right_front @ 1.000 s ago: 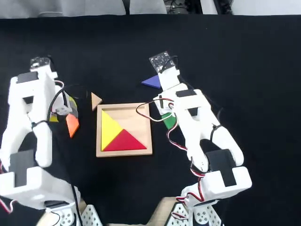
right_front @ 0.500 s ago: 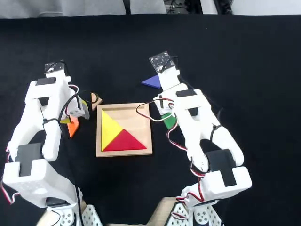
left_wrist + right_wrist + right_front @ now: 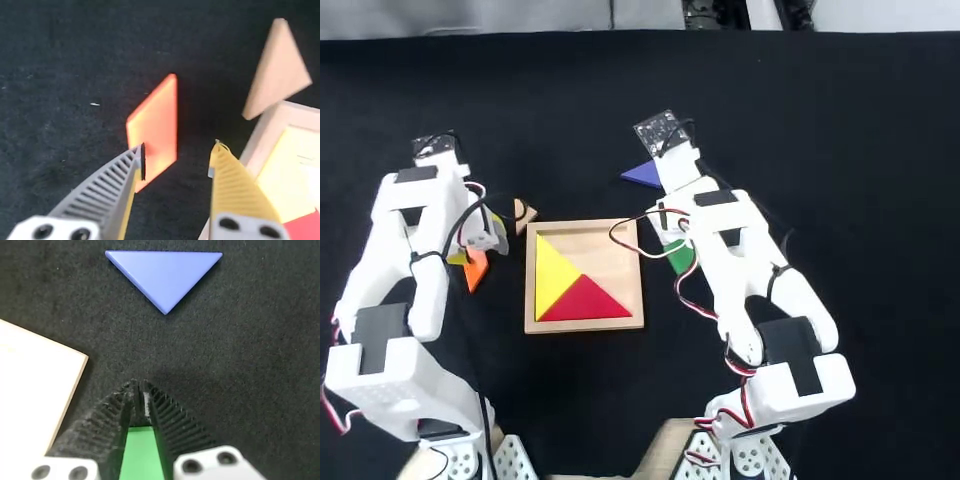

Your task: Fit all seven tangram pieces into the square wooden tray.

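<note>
While yellow triangle and red triangle are sitting in the tray, the rest are waiting outside it: left tool is hanging jaws-apart over orange piece, right tool is shut and empty over green piece beside the tray, blue triangle and tan triangle are lying loose.

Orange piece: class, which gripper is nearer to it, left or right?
Left. The left gripper hangs open just over the orange piece; the right gripper is on the far side of the tray, shut and empty above a green piece.
</note>
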`<action>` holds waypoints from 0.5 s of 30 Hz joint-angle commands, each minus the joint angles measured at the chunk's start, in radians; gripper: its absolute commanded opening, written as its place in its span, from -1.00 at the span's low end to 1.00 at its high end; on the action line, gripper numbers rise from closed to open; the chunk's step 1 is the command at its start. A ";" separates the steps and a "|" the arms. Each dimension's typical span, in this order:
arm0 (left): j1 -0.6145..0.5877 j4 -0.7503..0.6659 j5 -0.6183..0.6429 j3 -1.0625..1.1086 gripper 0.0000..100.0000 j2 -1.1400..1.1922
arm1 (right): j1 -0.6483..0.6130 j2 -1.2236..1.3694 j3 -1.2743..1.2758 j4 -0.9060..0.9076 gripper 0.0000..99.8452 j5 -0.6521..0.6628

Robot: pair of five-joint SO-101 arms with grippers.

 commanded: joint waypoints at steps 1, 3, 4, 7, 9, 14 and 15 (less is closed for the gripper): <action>-0.005 -0.009 0.002 -0.004 -0.54 -0.006 | 0.005 -0.056 -0.007 -0.011 -0.98 0.012; 0.013 -0.009 0.000 -0.004 -0.54 -0.006 | 0.005 -0.056 -0.007 -0.011 -0.98 0.012; 0.018 -0.009 -0.006 -0.004 -0.54 -0.005 | 0.005 -0.056 -0.007 -0.011 -0.98 0.012; 0.019 -0.009 -0.040 -0.004 -0.54 -0.005 | 0.005 -0.056 -0.005 -0.011 -0.98 0.012; 0.019 -0.009 -0.043 -0.004 -0.55 0.006 | 0.005 -0.056 -0.005 -0.011 -0.98 0.012; 0.019 -0.005 -0.040 -0.039 -0.55 0.115 | 0.005 -0.056 -0.005 -0.011 -0.98 0.012; 0.018 -0.002 -0.040 -0.056 -0.55 0.138 | 0.005 -0.058 -0.005 -0.011 -0.98 0.012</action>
